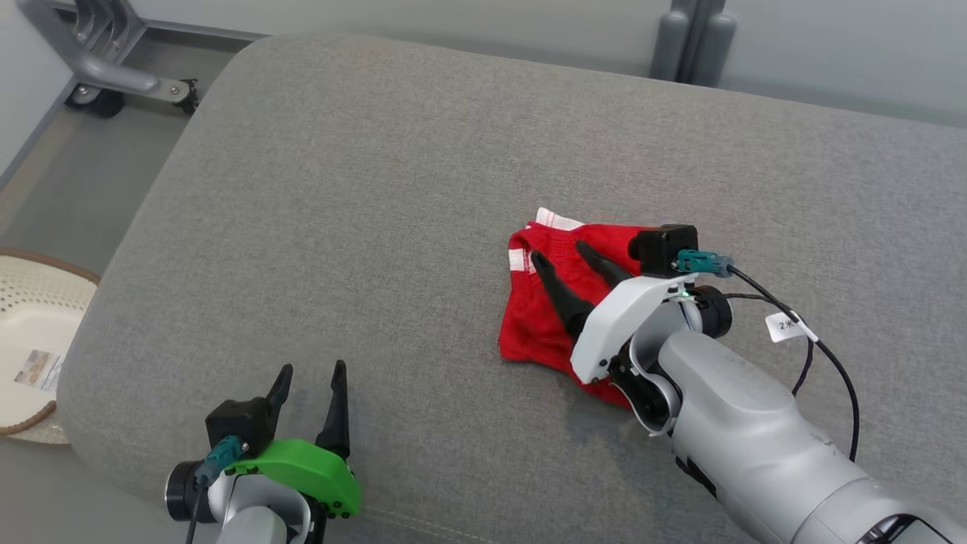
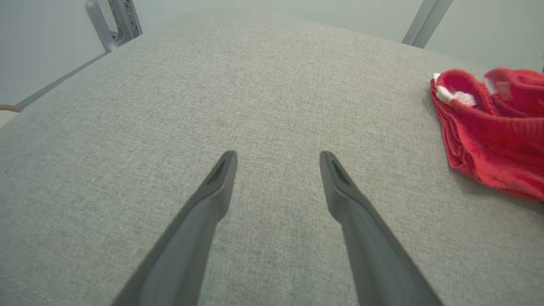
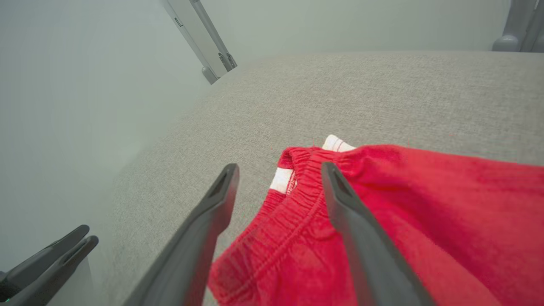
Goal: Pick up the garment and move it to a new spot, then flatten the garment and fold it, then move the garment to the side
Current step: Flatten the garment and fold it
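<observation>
Head view, basket (image 1: 30,302) holding card (image 1: 38,369), garment (image 1: 529,332) outside

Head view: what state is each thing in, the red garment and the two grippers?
Red garment: lying rumpled on the grey cushion, not gripped.
Right gripper: open, fingers spread over the garment.
Left gripper: open, empty, apart from the garment.
</observation>
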Controlling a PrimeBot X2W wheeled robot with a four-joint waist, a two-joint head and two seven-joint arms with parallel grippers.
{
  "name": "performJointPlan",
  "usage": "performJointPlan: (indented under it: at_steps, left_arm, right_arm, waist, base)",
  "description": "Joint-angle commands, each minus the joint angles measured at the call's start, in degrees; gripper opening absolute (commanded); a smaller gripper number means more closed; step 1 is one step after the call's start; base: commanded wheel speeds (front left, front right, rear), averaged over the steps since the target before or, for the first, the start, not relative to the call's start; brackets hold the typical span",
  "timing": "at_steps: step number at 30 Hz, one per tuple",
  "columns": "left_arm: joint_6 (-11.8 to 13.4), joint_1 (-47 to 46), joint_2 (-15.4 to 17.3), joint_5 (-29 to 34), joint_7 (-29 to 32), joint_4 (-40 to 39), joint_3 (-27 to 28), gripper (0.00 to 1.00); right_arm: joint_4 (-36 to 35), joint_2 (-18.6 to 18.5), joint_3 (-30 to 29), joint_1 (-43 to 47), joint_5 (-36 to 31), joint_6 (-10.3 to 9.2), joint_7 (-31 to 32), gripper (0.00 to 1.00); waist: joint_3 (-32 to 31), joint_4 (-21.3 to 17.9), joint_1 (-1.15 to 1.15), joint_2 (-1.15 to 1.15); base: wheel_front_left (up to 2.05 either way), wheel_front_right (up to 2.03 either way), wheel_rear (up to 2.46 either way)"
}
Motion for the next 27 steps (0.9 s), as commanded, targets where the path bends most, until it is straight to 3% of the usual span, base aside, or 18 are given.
performJointPlan:
  at_steps: [1,6,17,22,27]
  left_arm:
    - [0.4,0.8,0.1,-0.3,0.1,-0.3,0.4,1.0]
    - [0.8,1.0,0.1,0.6,0.1,-1.4,2.4,1.0]
    - [0.5,1.7,0.1,3.2,0.1,-3.7,6.1,1.0]
    - [0.9,2.8,0.1,4.6,0.1,-5.1,7.7,1.0]
    - [0.9,4.1,0.1,6.3,0.1,-6.2,9.0,1.0]
  right_arm:
    - [0.1,-0.1,0.2,-0.6,0.6,-0.02,-0.6,1.0]
    - [-2.6,-0.9,-1.8,-1.6,1.5,-0.02,-2.1,1.0]
    - [-14.8,-7.0,-25.6,9.3,-15.4,-0.02,-2.1,1.0]
    - [-20.7,-5.2,-35.2,16.4,-24.0,-0.01,-2.1,1.0]
    - [-25.4,-3.6,-39.7,21.8,-30.8,-0.02,-2.1,1.0]
  waist:
    - [0.7,0.7,0.0,0.0]
    - [0.3,-1.9,0.0,0.0]
    - [-1.5,-9.1,0.0,0.0]
    - [-2.7,-11.8,0.0,0.0]
    - [-4.1,-13.8,0.0,0.0]
  base:
    - [0.0,0.0,0.0]
    - [0.0,0.0,0.0]
    - [0.0,0.0,0.0]
    - [0.0,0.0,0.0]
    - [0.0,0.0,0.0]
